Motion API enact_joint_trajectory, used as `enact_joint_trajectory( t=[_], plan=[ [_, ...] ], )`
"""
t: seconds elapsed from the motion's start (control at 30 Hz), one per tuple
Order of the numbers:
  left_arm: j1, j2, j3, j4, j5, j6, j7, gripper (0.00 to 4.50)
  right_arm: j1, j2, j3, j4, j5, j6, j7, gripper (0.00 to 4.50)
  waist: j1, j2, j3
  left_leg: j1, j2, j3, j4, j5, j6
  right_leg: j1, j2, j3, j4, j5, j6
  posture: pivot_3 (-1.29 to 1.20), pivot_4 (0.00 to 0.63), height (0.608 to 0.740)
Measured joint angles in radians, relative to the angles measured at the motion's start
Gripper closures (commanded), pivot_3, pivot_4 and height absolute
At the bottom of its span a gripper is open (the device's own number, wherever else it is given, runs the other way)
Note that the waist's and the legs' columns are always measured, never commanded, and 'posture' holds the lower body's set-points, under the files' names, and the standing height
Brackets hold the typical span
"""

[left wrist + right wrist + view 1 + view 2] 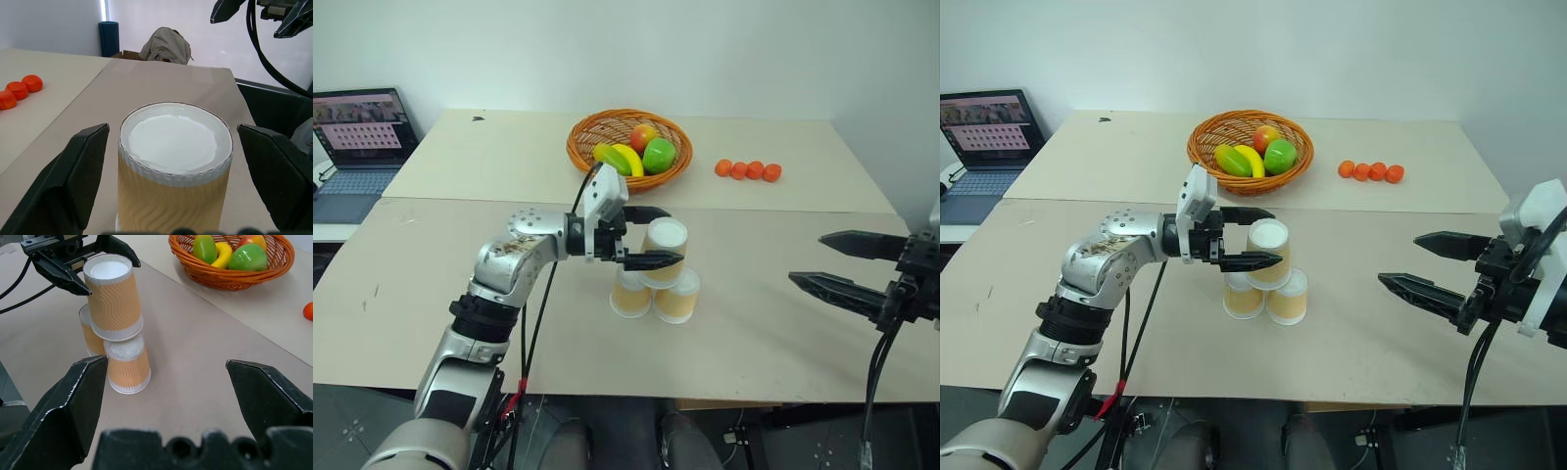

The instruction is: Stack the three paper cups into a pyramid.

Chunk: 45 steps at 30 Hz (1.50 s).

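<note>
Silver arm, black fingers
Left end effector (649, 238): white housing, black cables trailing; right end effector (837, 262) black too

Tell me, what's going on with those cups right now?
Left gripper open around top cup, clear gaps both sides. Right gripper open, off aside. Top cup sits on two base cups. Nothing in the way.

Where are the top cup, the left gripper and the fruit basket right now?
top cup (665, 251), left eye view, on its tan side wall.
left gripper (664, 236), left eye view, midway between the open fingertips, either side of the cup.
fruit basket (583, 135), left eye view, on its woven rim.
</note>
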<state>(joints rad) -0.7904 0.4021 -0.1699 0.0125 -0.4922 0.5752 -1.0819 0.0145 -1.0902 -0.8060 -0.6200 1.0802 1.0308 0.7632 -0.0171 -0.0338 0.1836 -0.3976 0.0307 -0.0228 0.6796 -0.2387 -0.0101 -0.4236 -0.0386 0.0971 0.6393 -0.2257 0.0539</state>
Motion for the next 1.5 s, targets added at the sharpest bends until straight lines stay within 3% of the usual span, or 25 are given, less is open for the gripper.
enact_joint_trajectory(
  t=[0.47, 0.67, 0.87, 1.13, 1.23, 1.37, 1.5],
  plan=[
    [-0.107, -0.036, 0.048, -0.002, -0.047, 0.018, 0.022, 0.03, -0.009, -0.011, 0.001, -0.005, 0.004, 0.0, -0.022, 0.0, 0.001, 0.0, 0.0, 0.0, 0.0, 0.0, 0.0, 0.0, 0.0, 0.0, 0.0, 0.0, 0.0, 0.0, 0.0, 0.0, 0.15, 0.734],
    [-0.222, -0.084, 0.175, 0.048, -0.115, 0.047, 0.126, 0.03, -0.021, -0.021, 0.002, 0.0, 0.005, 0.0, -0.021, 0.0, 0.0, 0.0, 0.0, 0.0, 0.0, 0.0, 0.0, 0.0, 0.0, 0.0, 0.0, 0.0, 0.0, 0.0, 0.0, 0.0, 0.15, 0.734],
    [-0.283, -0.039, 0.339, 0.129, -0.183, 0.129, 0.263, 0.03, -0.008, -0.042, 0.002, 0.021, -0.011, -0.001, 0.031, 0.0, -0.005, 0.0, 0.0, 0.0, 0.0, 0.0, 0.0, 0.0, 0.0, 0.0, 0.0, 0.0, 0.001, 0.0, 0.0, 0.0, 0.15, 0.734],
    [-0.059, 0.174, 0.402, 0.051, -0.169, 0.173, 0.29, 0.03, 0.054, -0.027, 0.003, 0.114, -0.14, -0.049, 0.097, 0.0, -0.01, 0.0, 0.0, 0.001, 0.0, 0.0, 0.0, 0.0, 0.0, 0.0, 0.0, 0.0, 0.001, 0.0, 0.0, 0.0, 0.15, 0.734],
    [0.038, 0.194, 0.412, -0.001, -0.173, 0.183, 0.296, 0.03, 0.079, -0.013, 0.001, 0.118, -0.158, -0.063, 0.111, 0.0, -0.003, 0.0, 0.0, 0.001, 0.0, 0.0, 0.0, 0.0, 0.0, 0.0, 0.0, 0.0, 0.0, 0.0, 0.0, 0.0, 0.15, 0.734],
    [0.325, 0.19, 0.382, -0.178, -0.174, 0.17, 0.287, 0.03, 0.203, 0.073, -0.035, 0.116, -0.206, -0.083, 0.15, 0.0, 0.002, 0.0, -0.001, 0.0, 0.001, 0.0, -0.002, 0.0, -0.001, 0.001, -0.001, 0.0, -0.002, 0.0, -0.001, 0.0, 0.15, 0.734],
    [0.493, 0.164, 0.332, -0.275, -0.123, 0.135, 0.332, 0.03, 0.249, 0.192, -0.032, 0.104, -0.261, -0.117, 0.076, 0.0, 0.005, -0.001, -0.001, 0.001, 0.001, 0.0, -0.001, 0.0, -0.001, 0.002, -0.001, -0.001, -0.003, 0.001, -0.001, 0.0, 0.15, 0.734]
  ],
)
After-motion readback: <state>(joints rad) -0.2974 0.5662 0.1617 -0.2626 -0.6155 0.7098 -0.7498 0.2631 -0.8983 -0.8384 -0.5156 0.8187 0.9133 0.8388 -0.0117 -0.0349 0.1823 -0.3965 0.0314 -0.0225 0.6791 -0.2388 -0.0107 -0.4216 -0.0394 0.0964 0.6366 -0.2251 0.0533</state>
